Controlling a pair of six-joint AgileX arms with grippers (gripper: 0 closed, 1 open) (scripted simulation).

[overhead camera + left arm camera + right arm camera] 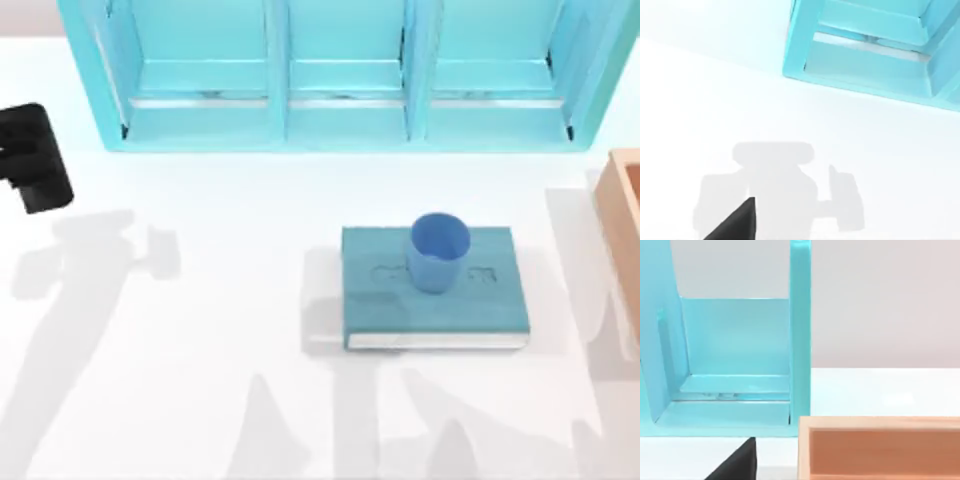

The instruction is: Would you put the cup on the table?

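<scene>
- Top view: cup (439, 250) upright on teal book (435, 288), not yet on table (200, 400). Task not begun. Left arm (32, 158) parked at left edge.
- Left wrist view: shelf unit (870, 55) ahead; left gripper state: cannot tell.
- Right wrist view: wooden box (880, 447) near; right gripper state: cannot tell.

Cup (438, 250) on book (434, 290), mid table (200, 400); shelf (340, 75) behind.

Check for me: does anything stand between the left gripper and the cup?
Nothing visible does. The left gripper sits at the table's left edge; bare white surface runs from there to the cup, upright on the teal book.
</scene>
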